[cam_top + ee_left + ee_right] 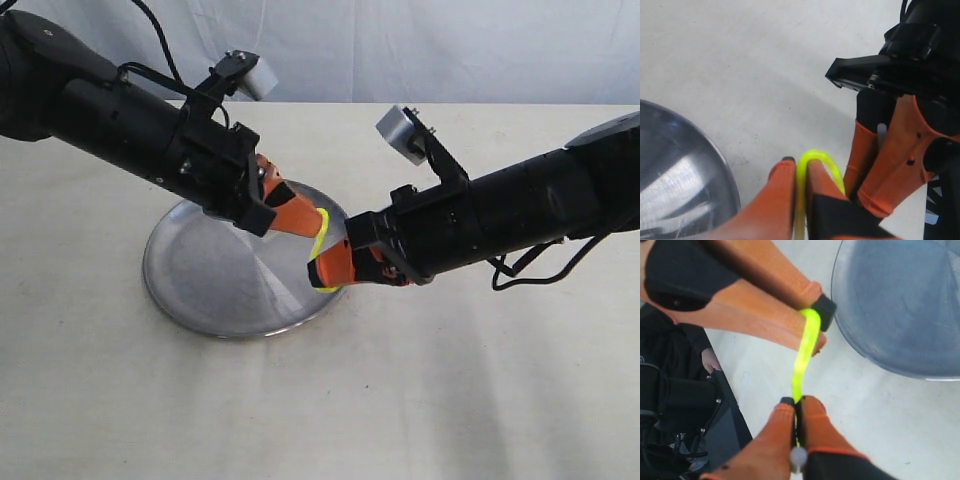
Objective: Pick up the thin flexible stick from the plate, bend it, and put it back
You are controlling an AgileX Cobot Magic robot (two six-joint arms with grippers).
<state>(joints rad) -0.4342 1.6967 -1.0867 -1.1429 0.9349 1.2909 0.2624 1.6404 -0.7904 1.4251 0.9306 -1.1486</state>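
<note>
Currently both tools are clamped on the thin flexible stick point(320, 240), one at each end.

Left tool point(318, 222): in the left wrist view its orange fingers point(782, 200) are closed tight together at the tips point(800, 167), with the yellow-green strand point(820, 156) pinched between them. The strand leaves the tips and turns in a sharp loop towards the right tool point(875, 190), which stands just beside.

Right tool point(318, 275): in the right wrist view its jaws are likewise closed at the tips point(797, 405) on the strand point(802, 360). A small whitish end point(798, 456) shows further back between its fingers. From there the strand runs in a shallow curve to the left tool point(815, 320).

Position: in the exterior view the stick is a short bowed span between the two tools, at the edge of the plate point(200, 290) on the right arm's side. It does not lie in the plate. Whether it hangs over the rim or just outside it cannot be told. The wrist views show the plate point(680, 165) point(900, 305) to one side of the strand.

The plate rests flat on the pale tabletop point(400, 400).
</note>
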